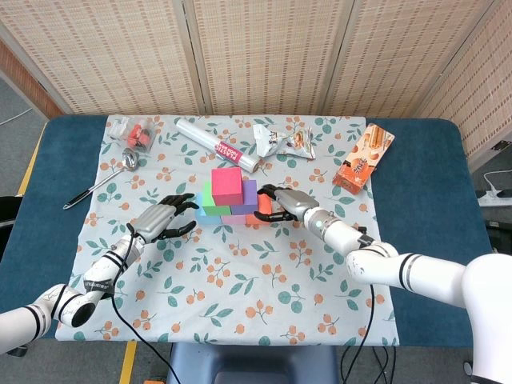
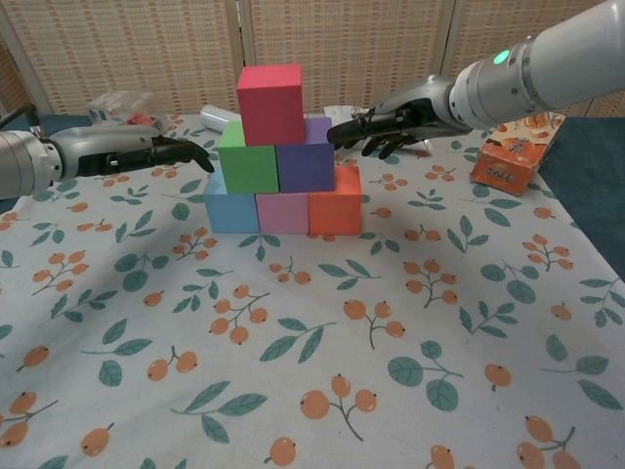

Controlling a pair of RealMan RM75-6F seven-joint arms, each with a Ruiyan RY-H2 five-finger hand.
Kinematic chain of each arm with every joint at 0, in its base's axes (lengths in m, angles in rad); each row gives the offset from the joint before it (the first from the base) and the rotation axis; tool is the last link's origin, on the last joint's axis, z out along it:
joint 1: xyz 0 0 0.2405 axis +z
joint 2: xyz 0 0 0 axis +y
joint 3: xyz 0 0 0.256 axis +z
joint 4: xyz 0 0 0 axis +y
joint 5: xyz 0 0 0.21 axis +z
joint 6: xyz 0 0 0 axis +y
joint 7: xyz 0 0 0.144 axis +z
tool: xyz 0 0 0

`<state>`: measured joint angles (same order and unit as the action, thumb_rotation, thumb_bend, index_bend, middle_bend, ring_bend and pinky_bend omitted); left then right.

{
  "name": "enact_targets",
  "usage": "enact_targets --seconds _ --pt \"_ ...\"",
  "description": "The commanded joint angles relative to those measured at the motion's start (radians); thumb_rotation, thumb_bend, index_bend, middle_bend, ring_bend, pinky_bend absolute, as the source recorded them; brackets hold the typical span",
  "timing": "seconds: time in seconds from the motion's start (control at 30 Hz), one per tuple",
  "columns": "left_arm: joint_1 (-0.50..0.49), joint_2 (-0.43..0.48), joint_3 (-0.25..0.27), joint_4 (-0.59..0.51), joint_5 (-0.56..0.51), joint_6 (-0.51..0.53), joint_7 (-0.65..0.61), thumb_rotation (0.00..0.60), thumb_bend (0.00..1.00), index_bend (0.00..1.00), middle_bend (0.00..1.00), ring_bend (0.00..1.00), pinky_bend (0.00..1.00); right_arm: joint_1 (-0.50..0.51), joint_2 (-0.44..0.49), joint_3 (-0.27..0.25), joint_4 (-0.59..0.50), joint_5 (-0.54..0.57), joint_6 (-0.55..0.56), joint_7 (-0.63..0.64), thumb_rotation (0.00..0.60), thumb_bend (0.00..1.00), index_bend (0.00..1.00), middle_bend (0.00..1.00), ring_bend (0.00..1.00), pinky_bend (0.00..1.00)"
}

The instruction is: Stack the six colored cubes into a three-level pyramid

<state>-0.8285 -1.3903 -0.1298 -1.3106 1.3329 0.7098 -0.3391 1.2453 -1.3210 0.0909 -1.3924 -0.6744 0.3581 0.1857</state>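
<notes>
Six cubes stand stacked in a pyramid between the two robot hands. Left robot hand and right robot hand are both open, holding nothing, fingers pointing toward the stack.

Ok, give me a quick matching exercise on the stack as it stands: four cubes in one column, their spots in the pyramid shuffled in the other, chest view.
Cubes:
1. red cube
2. green cube
3. orange cube
4. pink cube

Spots:
A. bottom row, middle
B. top level
C. bottom row, nearest the right hand
D. middle row, nearest the left hand

Pairs: 1-B, 2-D, 3-C, 4-A
</notes>
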Motion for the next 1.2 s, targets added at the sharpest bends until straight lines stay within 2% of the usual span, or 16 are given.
enact_targets --seconds 0.03,1.2 --pt "-0.002 -0.001 0.0 -0.001 0.001 -0.001 0.002 0.001 0.3 0.18 0.0 0.0 0.05 0.001 0.0 0.0 -0.001 0.001 -0.001 -0.001 0.212 0.44 0.19 0.0 0.0 0.0" --pt "-0.022 -0.011 0.0 -0.001 -0.01 -0.021 0.037 0.001 0.3 0.17 0.0 0.0 0.05 0.017 -0.009 -0.013 -0.009 0.033 0.008 -0.022 0.213 0.44 0.19 0.0 0.0 0.0"
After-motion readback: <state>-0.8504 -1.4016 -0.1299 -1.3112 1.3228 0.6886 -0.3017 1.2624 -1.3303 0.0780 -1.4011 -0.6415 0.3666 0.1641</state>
